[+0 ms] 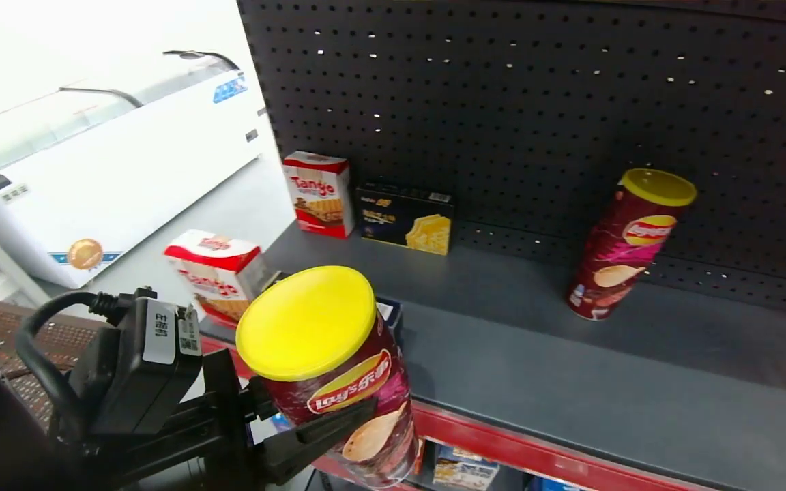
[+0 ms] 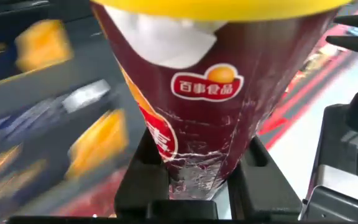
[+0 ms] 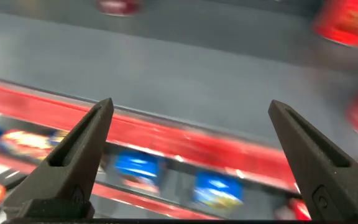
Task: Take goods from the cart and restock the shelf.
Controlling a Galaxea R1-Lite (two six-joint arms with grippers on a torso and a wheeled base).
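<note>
The chip can (image 1: 328,368), yellow-lidded, hangs at seven o'clock in the head view, just off the red front edge of the shelf (image 1: 570,382), with the left gripper (image 1: 311,426) clamped around the middle of its body. It is likely light and stiff-walled with a slick wrap, so a firm squeeze on the round wall suits it, not the lid. The right gripper (image 3: 191,155) gapes empty, and a second can (image 1: 628,245) stands at three o'clock

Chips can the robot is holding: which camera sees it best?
The head view: the chips can shows nearly whole, lid and label, in the left gripper. The left wrist view catches its body close up. The right wrist view faces the shelf.
</note>
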